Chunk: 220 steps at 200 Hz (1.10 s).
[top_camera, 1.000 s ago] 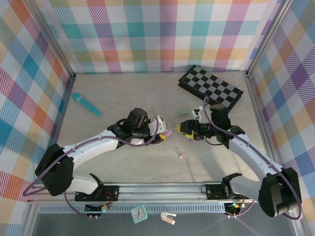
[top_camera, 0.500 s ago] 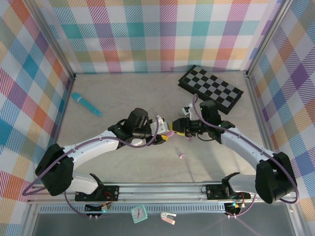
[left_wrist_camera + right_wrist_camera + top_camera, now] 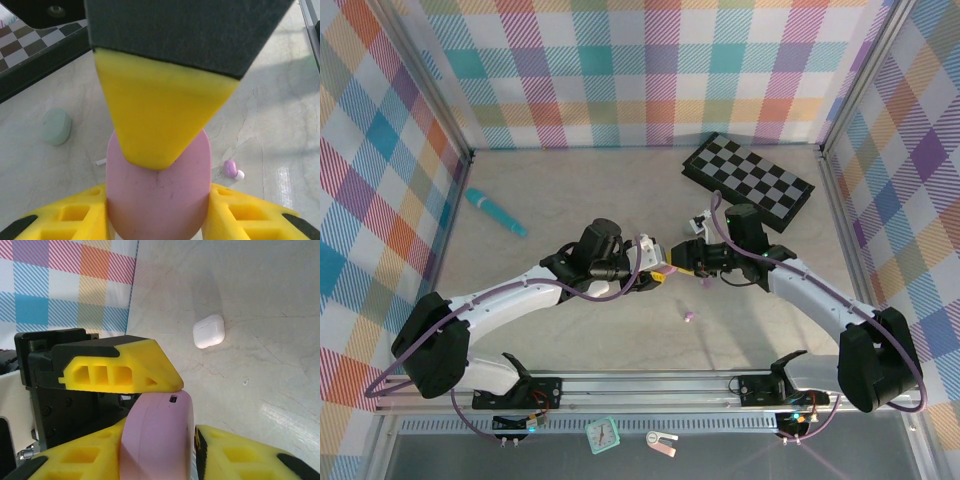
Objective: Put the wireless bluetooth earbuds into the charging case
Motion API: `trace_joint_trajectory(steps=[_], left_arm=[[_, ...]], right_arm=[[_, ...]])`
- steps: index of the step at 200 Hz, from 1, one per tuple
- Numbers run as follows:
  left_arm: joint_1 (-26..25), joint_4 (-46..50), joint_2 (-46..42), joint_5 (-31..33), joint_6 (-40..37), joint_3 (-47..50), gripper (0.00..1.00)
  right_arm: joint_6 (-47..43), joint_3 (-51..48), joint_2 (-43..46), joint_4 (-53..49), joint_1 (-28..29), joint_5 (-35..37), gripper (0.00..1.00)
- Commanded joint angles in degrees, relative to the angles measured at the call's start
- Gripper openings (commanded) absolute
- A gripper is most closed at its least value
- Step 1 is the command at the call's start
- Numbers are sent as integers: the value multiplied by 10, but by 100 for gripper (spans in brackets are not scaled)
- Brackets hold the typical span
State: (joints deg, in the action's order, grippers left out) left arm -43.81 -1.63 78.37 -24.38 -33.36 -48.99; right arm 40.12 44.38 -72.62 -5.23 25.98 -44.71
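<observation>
While both arms are reaching in over the desk [image 3: 570,190], the work is looking to be at an early stage. Just on the near side of the pink case [image 3: 157,200], a lilac-pink earbud [image 3: 689,316] is lying loose on the bare surface, apart from the case and from both arms. The pink case itself is sitting between the two arms, seemingly raised above the desk. The left end effector [image 3: 157,222] is clamping it from either side. The right end effector [image 3: 160,429] is coming at it from the opposite direction, with its jaws lying against the case, so it too appears to be gripping it. The case is looking closed, with only a seam showing, and nothing is sitting inside it as far as can be seen. Beyond the pink case, a mint green case [image 3: 56,127] is resting on the desk, and a white case [image 3: 209,331] is resting to the left of the pink one. Farther beyond them, a folded chequered board [image 3: 748,180] is lying flat. My judgement is that opening the lid, fetching the earbuds and seating them are all waiting to be done.
</observation>
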Motion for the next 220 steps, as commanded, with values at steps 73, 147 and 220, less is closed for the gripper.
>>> trace_joint_trajectory(steps=[73, 147, 220], left_arm=[[-7, -279, -58, -10, 89, 105, 73], [22, -721, -15, -53, 305, 202, 76], [31, -759, 26, -91, 327, 161, 71]], right_arm=[[95, -13, 58, 103, 3, -25, 17], [348, -67, 90, 377, 0, -63, 14], [468, -75, 86, 495, 0, -53, 8]])
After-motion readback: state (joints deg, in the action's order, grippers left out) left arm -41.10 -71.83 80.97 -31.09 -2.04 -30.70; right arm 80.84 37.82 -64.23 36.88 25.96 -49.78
